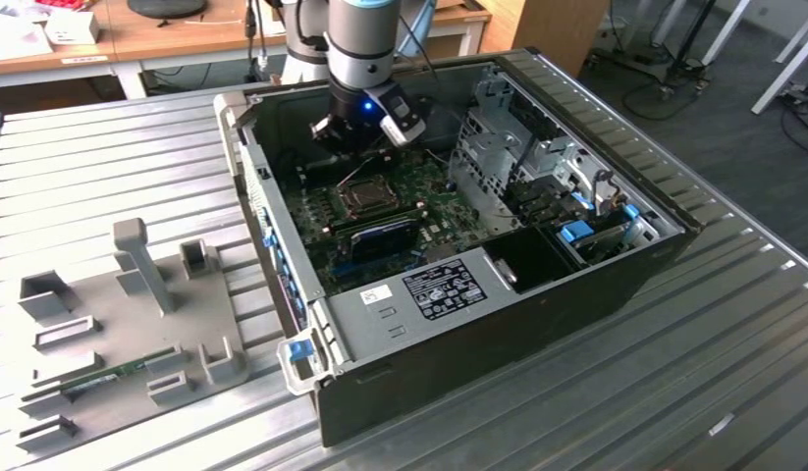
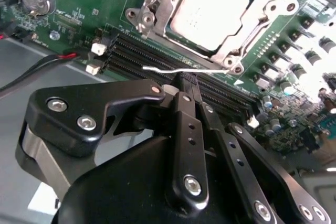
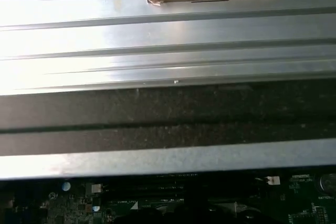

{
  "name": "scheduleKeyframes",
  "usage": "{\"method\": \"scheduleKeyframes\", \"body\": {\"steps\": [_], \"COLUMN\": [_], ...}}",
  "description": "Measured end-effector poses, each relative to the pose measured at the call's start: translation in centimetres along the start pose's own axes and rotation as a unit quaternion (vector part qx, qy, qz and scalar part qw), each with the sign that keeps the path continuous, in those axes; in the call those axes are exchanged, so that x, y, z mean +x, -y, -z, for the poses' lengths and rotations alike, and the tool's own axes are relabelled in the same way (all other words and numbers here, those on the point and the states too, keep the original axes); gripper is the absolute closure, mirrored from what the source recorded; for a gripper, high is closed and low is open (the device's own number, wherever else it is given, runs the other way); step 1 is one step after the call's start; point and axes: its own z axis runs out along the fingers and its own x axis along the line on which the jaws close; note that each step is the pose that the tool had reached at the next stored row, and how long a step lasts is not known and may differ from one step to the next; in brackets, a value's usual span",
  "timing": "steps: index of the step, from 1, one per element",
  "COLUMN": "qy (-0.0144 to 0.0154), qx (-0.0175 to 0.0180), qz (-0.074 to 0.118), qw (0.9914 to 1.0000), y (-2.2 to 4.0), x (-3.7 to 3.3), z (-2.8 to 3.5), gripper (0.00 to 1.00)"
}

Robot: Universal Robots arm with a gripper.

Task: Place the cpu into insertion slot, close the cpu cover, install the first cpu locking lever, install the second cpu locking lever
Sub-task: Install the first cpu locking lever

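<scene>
Well, the cpu (image 2: pixel 210 11) lies flat in the insertion slot (image 1: pixel 342 196) on the green motherboard (image 2: pixel 79 9). The cpu cover (image 2: pixel 157 3) is folded down over it, so its silver frame rings the pale metal top. A thin wire locking lever (image 2: pixel 157 68) sticks up at an angle from the near edge of the cover, its free end in view over the long black memory slots (image 2: pixel 142 51). The gripper (image 2: pixel 185 80) hangs right at that wire with its two black fingers together. I cannot tell whether they pinch the wire or only touch it. In the exterior view the arm reaches down into the open computer case (image 1: pixel 614 265), which rests on a ribbed metal table (image 1: pixel 102 177).
</scene>
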Motion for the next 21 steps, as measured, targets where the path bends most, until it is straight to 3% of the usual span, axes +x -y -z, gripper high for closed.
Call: {"method": "scheduleKeyframes", "body": {"steps": [5, 8, 13, 18, 21], "qy": [0.0007, 0.0002, 0.0001, 0.0001, -0.0018], "qx": [-0.0017, -0.0092, -0.0138, -0.0147, -0.0144], "qz": [0.000, 0.000, -0.001, -0.002, -0.002], "qw": [1.00000, 0.99996, 0.99990, 0.99989, 0.99989], "y": [-0.08, -0.08, -0.16, -0.20, -0.17], "x": [0.00, 0.00, -0.01, -0.03, -0.22], "z": [0.32, 0.34, 0.72, 0.92, 0.93], "gripper": [0.90, 0.90, 0.90, 0.90, 0.90]}}
